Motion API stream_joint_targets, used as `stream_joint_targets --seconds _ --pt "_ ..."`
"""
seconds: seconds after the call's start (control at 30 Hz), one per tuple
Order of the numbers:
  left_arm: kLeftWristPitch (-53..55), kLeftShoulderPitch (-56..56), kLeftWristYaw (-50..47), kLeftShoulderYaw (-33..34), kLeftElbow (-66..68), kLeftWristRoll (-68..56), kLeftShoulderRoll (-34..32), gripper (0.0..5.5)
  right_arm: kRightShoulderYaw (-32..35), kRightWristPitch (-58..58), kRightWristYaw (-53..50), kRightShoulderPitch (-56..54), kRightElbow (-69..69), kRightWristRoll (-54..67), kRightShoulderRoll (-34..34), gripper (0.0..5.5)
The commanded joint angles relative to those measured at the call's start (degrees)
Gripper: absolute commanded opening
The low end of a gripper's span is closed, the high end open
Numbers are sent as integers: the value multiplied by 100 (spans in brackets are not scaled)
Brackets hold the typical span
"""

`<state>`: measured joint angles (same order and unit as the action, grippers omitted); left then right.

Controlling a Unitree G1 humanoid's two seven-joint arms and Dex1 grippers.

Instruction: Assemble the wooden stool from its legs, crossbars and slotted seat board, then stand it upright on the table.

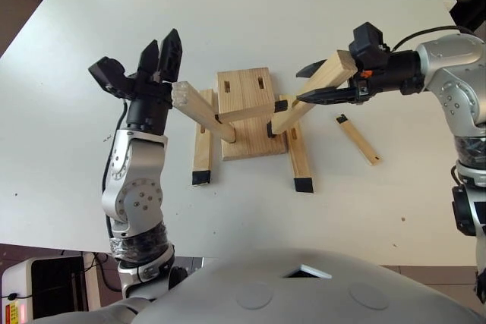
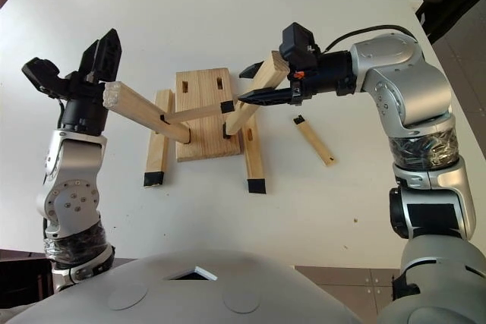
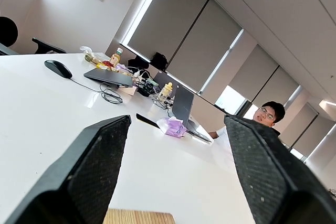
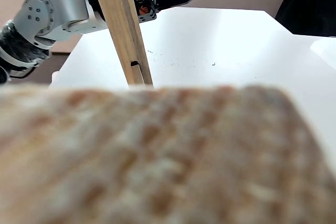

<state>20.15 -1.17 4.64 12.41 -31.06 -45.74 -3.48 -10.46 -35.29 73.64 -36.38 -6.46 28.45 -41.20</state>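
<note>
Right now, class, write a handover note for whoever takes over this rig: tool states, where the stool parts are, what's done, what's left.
Left tool: open, end of one raised leg between its fingers.
Right tool: shut on the other raised leg.
Done: a crossbar links them above the seat board, flat on the table.
To do: fit left loose leg, right loose leg and loose crossbar lying beside the board; stand upright.

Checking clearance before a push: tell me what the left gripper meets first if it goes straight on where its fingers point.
Nothing nearby, it seems: the left gripper points away over the bare table; its wrist view looks out across open tabletop. Height above it is unclear.
</note>
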Motion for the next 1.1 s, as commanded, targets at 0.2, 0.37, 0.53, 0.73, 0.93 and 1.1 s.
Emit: stream_joint_targets --seconds 0.2,0.37,0.53,0.73,0.93,1.1 --pt "-179 -309 16 -554 12 570 214 330 -610 106 -241 -168 256 -722 -35 208" --pt "-246 -294 21 -750 156 799 310 330 -732 103 -358 -290 380 -847 -7 208" --pt "-219 -253 7 -1093 100 1199 265 330 -760 -186 -490 -546 185 -821 67 208" --pt "-85 -14 -39 -1820 -34 1715 319 330 -1049 -385 -411 -535 -57 -857 164 208" --pt "195 212 78 -2769 -208 1774 510 330 -1344 -529 -371 -421 -145 -874 270 208" --pt "301 169 66 -3045 -261 1766 559 330 -1464 -605 -408 -169 -246 -889 242 208"
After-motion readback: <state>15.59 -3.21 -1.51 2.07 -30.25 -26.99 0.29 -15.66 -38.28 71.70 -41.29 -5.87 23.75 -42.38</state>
